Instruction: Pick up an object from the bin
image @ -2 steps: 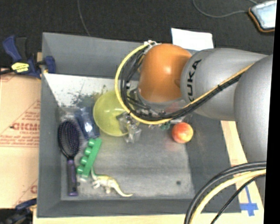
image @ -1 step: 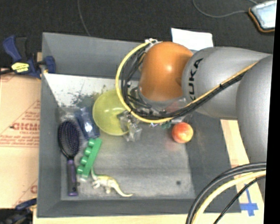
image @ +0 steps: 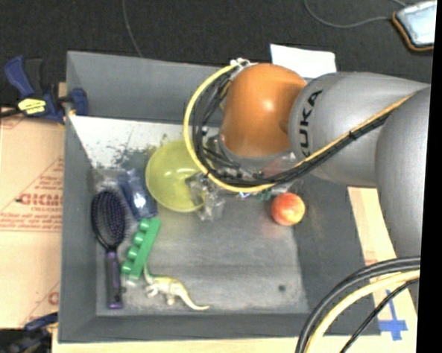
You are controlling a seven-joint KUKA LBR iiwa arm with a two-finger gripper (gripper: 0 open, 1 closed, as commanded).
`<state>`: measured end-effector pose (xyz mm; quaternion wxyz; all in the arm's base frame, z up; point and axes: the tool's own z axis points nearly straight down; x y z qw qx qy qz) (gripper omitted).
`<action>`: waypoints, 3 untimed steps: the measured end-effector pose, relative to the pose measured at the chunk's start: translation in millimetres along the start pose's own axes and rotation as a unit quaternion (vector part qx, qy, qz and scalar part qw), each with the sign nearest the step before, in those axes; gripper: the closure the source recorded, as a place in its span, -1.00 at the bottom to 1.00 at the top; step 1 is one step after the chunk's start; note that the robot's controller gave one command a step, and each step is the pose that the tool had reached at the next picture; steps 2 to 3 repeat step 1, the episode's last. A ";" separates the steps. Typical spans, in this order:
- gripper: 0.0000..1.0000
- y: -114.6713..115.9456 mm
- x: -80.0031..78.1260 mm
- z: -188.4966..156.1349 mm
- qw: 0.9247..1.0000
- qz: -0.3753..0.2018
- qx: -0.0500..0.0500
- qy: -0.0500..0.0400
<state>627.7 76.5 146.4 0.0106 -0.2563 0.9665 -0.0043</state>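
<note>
Nearest the front wall of the grey metal bin (image: 230, 266) lies a small, pale toy dinosaur (image: 171, 290), thin-limbed, with its long tail pointing right. Just behind it, and touching or nearly touching it, is a green plastic block (image: 140, 246), long and narrow with a row of round studs along one side. To the block's left lies a dark purple hairbrush (image: 108, 219) with an oval bristled head and a slim handle running toward the front wall. Behind the brush, near the left wall, sits a small glossy blue thing (image: 135, 197) whose kind cannot be made out. Further back is a smooth yellow-green bowl (image: 168, 178), round and shiny, open side up. The gripper (image: 208, 199) hangs at the bowl's right rim, its tip overlapping that edge; whether it is open or closed cannot be told, and nothing can be seen held in it. To the gripper's right, apart from it, rests a round red-and-orange fruit (image: 287, 210) with a matte skin. Above them all is the wrist's glossy orange cover (image: 258, 111), ringed by yellow and black cables (image: 197, 107), and the silver arm (image: 358, 136) leading off to the right.
</note>
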 end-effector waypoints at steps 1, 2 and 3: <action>1.00 -0.1 0.8 -20.7 1.000 0.001 -0.001 0.003; 1.00 -0.1 0.8 -20.7 1.000 0.001 -0.001 0.003; 1.00 -0.1 0.8 -20.7 1.000 0.001 -0.001 0.003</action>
